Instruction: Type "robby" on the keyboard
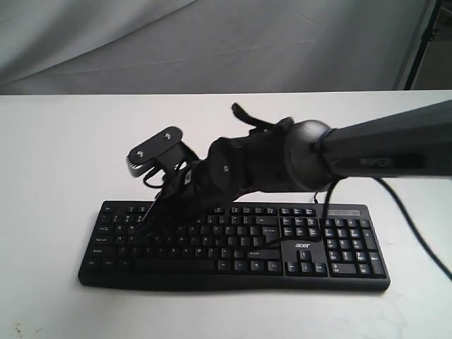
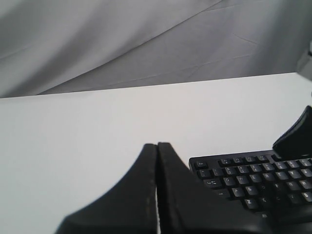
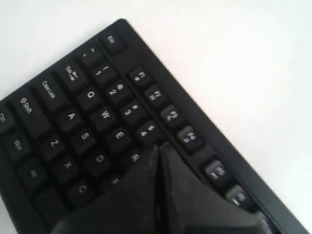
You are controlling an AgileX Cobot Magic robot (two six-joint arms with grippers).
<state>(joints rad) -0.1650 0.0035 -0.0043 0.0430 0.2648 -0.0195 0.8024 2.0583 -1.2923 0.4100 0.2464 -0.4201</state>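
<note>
The black keyboard [image 1: 233, 244] lies on the white table [image 1: 63, 155], with its number pad and "acer" logo [image 1: 301, 246] on the right. My right arm reaches across from the right, and its gripper [image 1: 148, 220] points down at the left letter keys. In the right wrist view this gripper [image 3: 159, 146] is shut and empty, its tip just beside the R key [image 3: 135, 157] near the number row of the keyboard [image 3: 73, 117]. My left gripper [image 2: 157, 145] is shut on nothing and sits above bare table, left of the keyboard's corner [image 2: 243, 175]. The left arm is out of the exterior view.
A grey cloth backdrop [image 1: 212, 42] hangs behind the table. A black cable [image 1: 417, 226] trails from the right arm over the table on the right. A dark stand leg [image 1: 422, 39] shows at the top right. Part of the right arm [image 2: 295, 136] appears in the left wrist view.
</note>
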